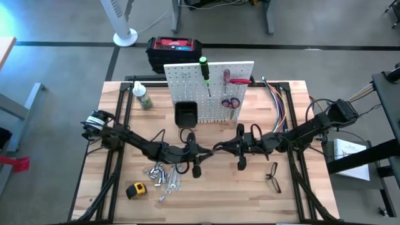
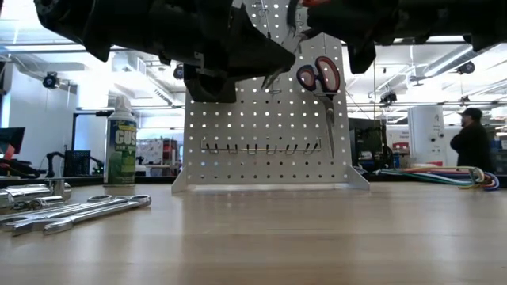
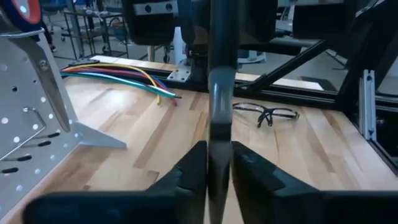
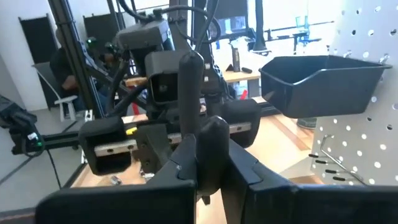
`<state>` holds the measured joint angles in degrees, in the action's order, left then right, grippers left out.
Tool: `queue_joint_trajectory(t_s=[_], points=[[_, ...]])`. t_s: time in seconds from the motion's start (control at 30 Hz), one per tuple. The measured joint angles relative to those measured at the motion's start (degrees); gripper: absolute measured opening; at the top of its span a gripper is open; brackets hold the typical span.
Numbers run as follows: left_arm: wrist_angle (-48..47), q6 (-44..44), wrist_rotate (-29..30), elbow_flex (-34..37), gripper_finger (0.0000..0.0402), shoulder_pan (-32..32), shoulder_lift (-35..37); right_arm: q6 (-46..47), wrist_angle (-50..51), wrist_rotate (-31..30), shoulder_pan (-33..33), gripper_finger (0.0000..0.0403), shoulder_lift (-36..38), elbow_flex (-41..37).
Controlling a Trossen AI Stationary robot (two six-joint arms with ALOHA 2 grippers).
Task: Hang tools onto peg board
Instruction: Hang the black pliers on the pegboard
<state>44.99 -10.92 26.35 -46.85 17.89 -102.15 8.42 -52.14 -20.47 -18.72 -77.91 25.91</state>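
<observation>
Both jaws pinch one dark tool (image 4: 189, 93) between them above the worktop (image 1: 300, 194). The peg board (image 1: 187, 78) carries four tools; wrenches (image 1: 161, 175), tape measure (image 1: 135, 190), glasses (image 1: 273, 177) remain.

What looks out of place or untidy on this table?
Nothing looks damaged or spilled. The silver sockets lie in a loose heap on the table's left side, beside the yellow tape measure; the glasses lie alone on the right side.
</observation>
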Motion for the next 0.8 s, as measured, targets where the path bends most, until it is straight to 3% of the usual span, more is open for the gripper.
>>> queue_joint_trajectory(t_s=[0.4, 0.6, 0.8], points=[[-3.06, -1.1, 0.27, 0.02, 0.0116, -0.04, 1.85, -2.76, 4.2, -0.79, 1.01, 0.0017, 3.82, 0.0], [-12.65, -3.38, -0.28, 0.04, 0.0123, 0.36, 5.71, -5.22, 12.58, -3.11, 2.52, 0.0017, 11.11, 0.0], [-17.06, -4.47, -0.11, 0.13, 0.0124, 0.97, 8.46, -11.28, 24.4, -9.69, 3.58, 0.0017, 21.29, 0.0]])
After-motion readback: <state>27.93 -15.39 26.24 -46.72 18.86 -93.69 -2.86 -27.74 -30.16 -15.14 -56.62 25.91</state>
